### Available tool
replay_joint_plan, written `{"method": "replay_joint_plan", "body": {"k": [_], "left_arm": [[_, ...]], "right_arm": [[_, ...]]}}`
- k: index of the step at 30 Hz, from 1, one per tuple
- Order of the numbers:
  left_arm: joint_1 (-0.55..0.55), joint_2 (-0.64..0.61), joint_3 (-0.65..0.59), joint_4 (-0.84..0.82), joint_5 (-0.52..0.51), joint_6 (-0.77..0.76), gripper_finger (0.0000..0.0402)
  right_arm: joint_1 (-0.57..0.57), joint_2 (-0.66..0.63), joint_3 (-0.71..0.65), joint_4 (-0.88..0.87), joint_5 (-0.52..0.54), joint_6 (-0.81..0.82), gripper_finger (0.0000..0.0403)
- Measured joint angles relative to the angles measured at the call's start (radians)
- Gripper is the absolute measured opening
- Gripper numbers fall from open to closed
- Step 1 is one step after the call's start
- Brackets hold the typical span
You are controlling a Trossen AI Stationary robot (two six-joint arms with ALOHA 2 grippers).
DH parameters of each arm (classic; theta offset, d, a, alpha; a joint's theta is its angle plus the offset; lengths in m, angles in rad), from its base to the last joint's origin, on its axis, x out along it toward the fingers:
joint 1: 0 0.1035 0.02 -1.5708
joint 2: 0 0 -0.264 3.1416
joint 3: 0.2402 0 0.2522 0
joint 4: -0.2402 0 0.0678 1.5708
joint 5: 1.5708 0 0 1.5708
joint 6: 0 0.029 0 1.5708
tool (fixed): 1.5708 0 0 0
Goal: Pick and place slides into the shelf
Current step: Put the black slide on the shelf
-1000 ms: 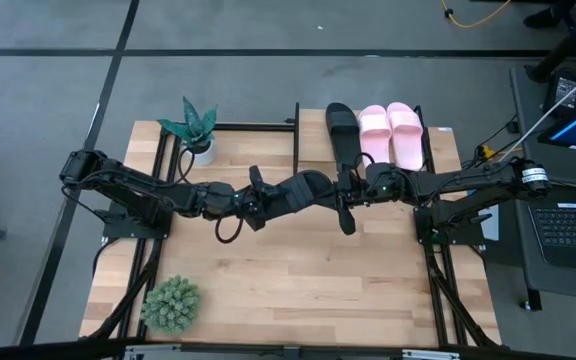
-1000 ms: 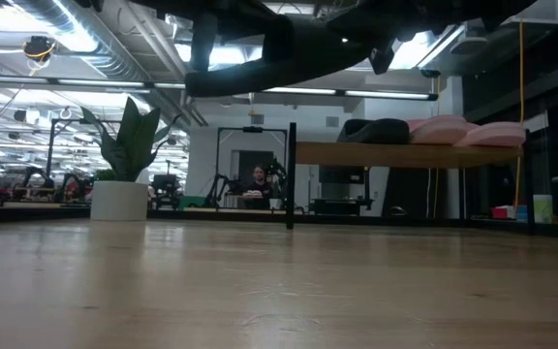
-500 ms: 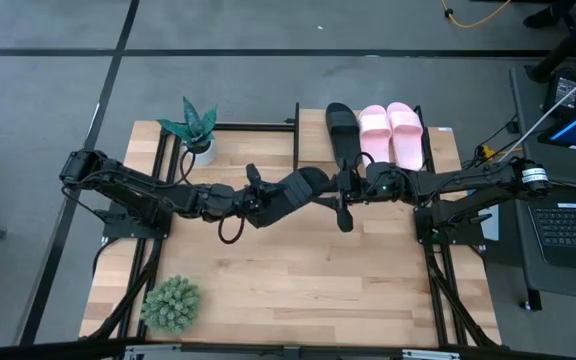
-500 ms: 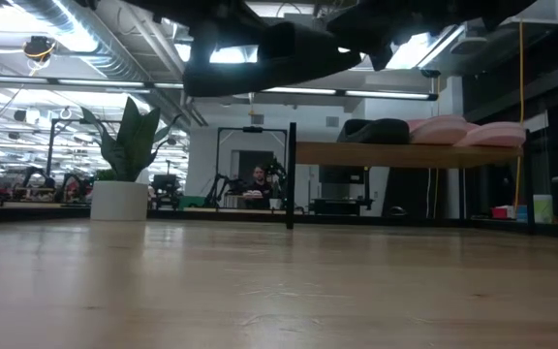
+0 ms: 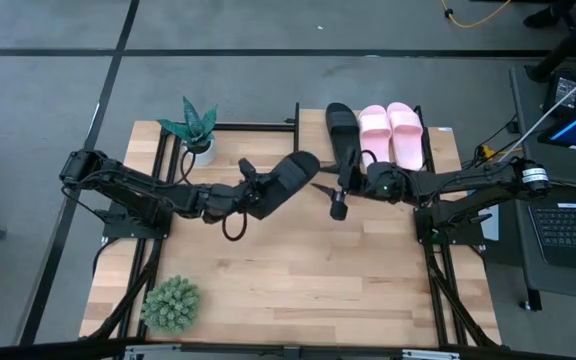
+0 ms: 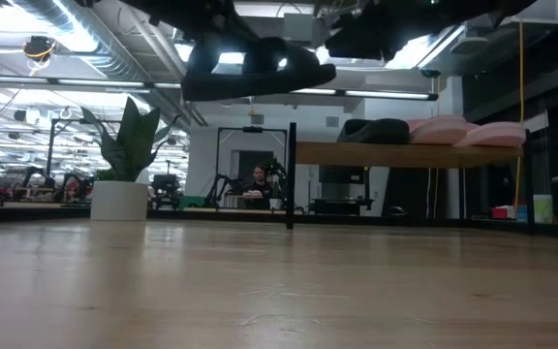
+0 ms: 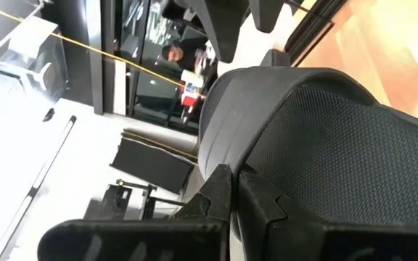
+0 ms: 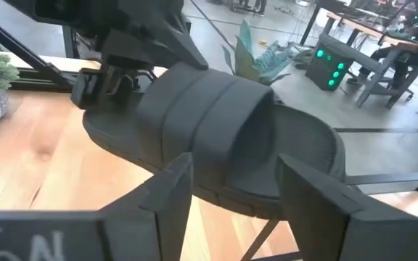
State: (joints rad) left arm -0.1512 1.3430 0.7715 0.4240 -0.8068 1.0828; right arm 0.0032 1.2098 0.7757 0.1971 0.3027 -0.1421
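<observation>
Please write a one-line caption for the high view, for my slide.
Left gripper carries a black slide above the table; right gripper open nearby; three slides on the shelf.

Both arms (image 5: pixel 138 188) are matte black, built of slim jointed links, with a black cable loop (image 5: pixel 231 228) under the left one. The right arm (image 5: pixel 468 180) carries a silver band (image 5: pixel 534 174) and a green light (image 5: pixel 385 187); its fingers (image 8: pixel 167 210) are flat, dark, angular plates.

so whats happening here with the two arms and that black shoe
The left pincer is shut on a black slide and holds it in the air over the middle of the table. The right pincer is open just beside the slide, not gripping it. On the shelf at the back already sit the other black slide and the pink pair.
</observation>
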Motion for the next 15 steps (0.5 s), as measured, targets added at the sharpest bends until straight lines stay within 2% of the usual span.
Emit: {"method": "replay_joint_plan", "body": {"k": [3,6,12,15], "left_arm": [[0.0,0.0,0.0,0.016,-0.015,0.0,0.0],[0.011,-0.003,0.003,0.06,-0.028,-0.003,0.0],[0.066,-0.003,0.077,0.058,-0.015,-0.088,0.0],[0.095,-0.003,0.122,0.051,-0.016,-0.144,0.0]], "right_arm": [[0.0,-0.001,0.0,-0.004,0.0,0.003,0.0186],[0.0,-0.001,0.0,-0.023,0.001,0.0,0.0151],[0.0,-0.055,0.0,-0.073,0.002,-0.081,0.0016],[0.0,-0.095,0.0,-0.136,0.002,-0.07,0.0012]]}}
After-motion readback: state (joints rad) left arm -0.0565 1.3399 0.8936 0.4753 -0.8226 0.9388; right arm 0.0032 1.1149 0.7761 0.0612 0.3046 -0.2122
